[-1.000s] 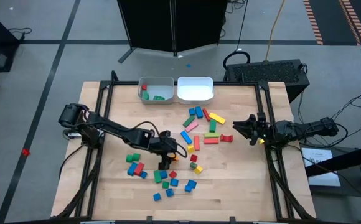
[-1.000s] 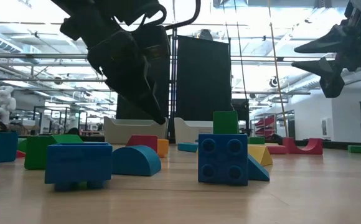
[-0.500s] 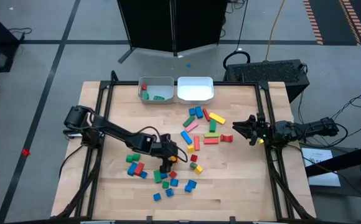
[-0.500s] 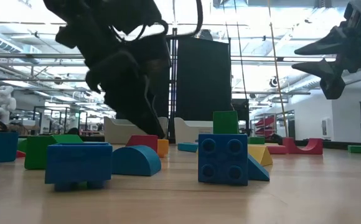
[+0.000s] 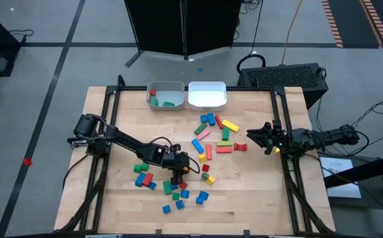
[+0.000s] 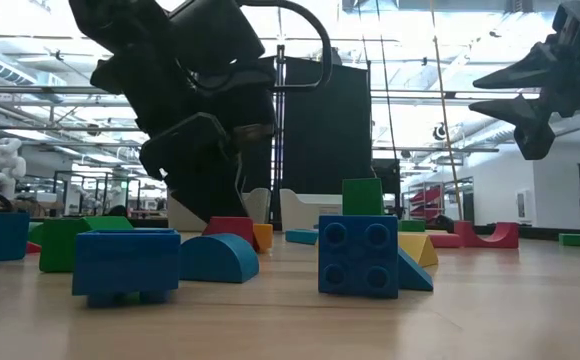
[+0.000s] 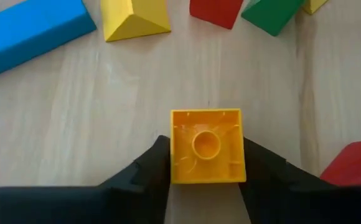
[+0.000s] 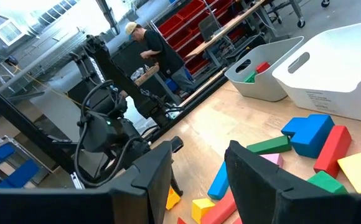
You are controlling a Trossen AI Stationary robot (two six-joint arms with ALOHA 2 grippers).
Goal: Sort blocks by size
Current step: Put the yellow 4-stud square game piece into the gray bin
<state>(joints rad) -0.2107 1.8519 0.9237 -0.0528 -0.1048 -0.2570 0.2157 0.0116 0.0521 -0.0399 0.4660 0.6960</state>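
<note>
Spanning pale wood, the surface (image 5: 257,198) carries scattered blocks (image 5: 211,132). Left pincer (image 7: 205,186) is grasping an orange block (image 7: 206,146); right pincer (image 5: 252,135) hovers released. Beyond, a person (image 8: 149,50) stands among shelving.

grey floor (image 5: 46,39), black cabinet (image 5: 181,26), red shelving (image 8: 190,18)

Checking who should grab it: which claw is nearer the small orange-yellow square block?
Left. The left claw has its fingers on either side of the small orange-yellow square block; the right claw hovers apart, over the table's right side.
</note>
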